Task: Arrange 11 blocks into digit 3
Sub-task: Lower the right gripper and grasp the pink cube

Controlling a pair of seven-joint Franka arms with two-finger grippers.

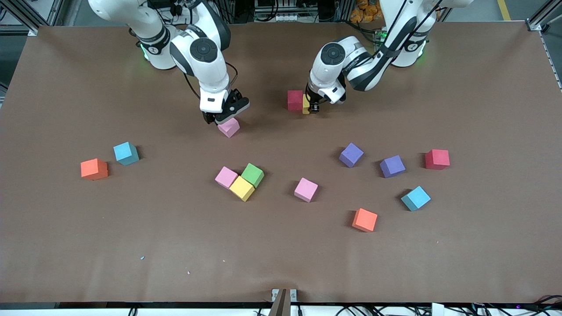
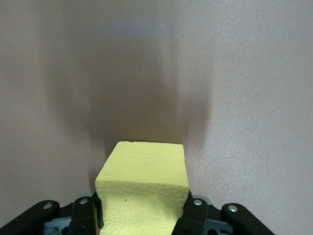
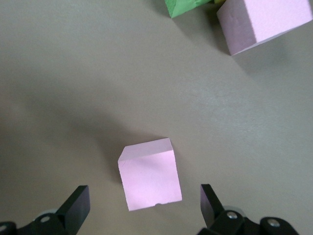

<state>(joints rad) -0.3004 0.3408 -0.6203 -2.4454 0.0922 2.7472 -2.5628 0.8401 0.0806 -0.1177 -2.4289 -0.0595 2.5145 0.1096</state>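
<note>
Two white robot arms work over a brown counter scattered with small foam blocks. The left gripper is low at the counter, its fingers clamped on a yellow block that sits right beside a dark red block, probably touching it, though the arm hides the seam. These two look like the start of the digit 3.

The right gripper hovers just above a pink block, fingers spread wide on either side of it. The block lies directly below and between them, slightly turned, so a straight descent should take it.

Other blocks lie loose nearer the camera. No writing or labels are visible.
</note>
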